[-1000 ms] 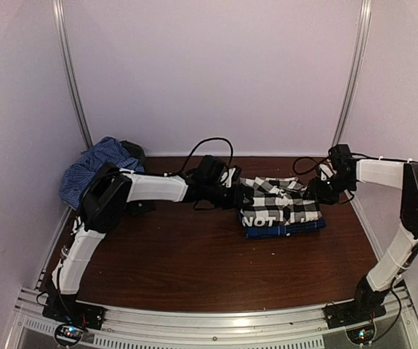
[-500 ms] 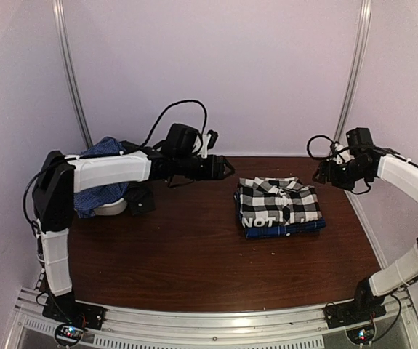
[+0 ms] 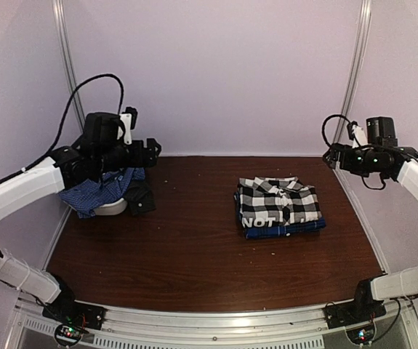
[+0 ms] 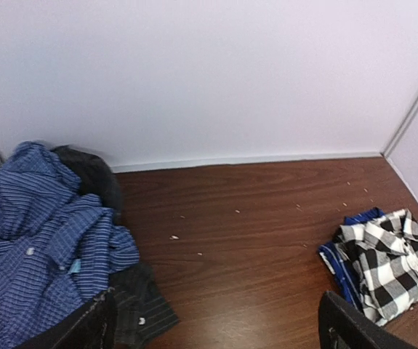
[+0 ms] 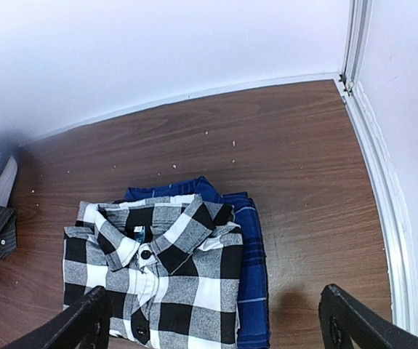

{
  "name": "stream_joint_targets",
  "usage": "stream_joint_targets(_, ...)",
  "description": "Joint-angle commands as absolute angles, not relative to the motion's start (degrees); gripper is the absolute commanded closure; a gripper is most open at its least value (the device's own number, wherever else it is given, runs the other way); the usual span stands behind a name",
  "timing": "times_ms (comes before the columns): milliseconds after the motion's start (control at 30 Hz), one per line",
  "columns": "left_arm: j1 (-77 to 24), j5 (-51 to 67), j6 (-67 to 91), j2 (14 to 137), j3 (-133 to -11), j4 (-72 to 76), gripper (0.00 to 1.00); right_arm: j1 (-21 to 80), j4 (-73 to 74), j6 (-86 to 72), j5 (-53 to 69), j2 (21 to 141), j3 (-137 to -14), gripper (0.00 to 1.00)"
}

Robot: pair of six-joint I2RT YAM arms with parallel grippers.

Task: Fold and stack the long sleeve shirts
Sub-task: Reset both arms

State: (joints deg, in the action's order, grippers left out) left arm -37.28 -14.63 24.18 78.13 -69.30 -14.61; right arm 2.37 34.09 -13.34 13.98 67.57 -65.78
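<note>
The black-and-white check shirt (image 3: 276, 202) lies folded, collar to the back, on top of the folded royal blue shirt (image 3: 287, 229) at the table's right middle. In the right wrist view the check shirt (image 5: 158, 291) covers most of the blue one (image 5: 250, 262). My left gripper (image 3: 149, 148) hangs high at the far left, open and holding nothing (image 4: 216, 313). The stack shows at the right edge of that view (image 4: 398, 262). My right gripper (image 3: 336, 155) hovers high at the back right, open and holding nothing (image 5: 214, 305), above and behind the stack.
A crumpled blue striped garment (image 3: 92, 190) (image 4: 34, 240) is heaped in the back left corner over a white rounded object (image 3: 110, 209). A small black cloth piece (image 3: 139, 198) (image 4: 132, 309) lies beside it. Walls and metal posts (image 3: 352, 73) close in the table.
Both arms have risen and drawn away from the folded stack, the left swinging to the far left, the right to the back right. Both grippers have opened wide.
</note>
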Motion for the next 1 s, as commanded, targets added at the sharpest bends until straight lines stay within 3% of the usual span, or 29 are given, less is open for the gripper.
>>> stream_joint_targets(0,-33.3,-21.3,20.6,66.8,-64.1,-16.2,0.02,2.1,30.7,-13.2,11.1,65.5,-67.7,0.0)
stream_joint_targets(333,-31.6,-25.1,14.6,52.5,-56.0,-14.6,0.02,2.1,25.1,-12.7,15.2,58.7,-63.0,0.0)
stream_joint_targets(967,-31.4,-23.7,12.1,47.4,-48.3,-8.3,0.02,2.1,19.7,-10.1,13.7,47.9,-53.0,0.0)
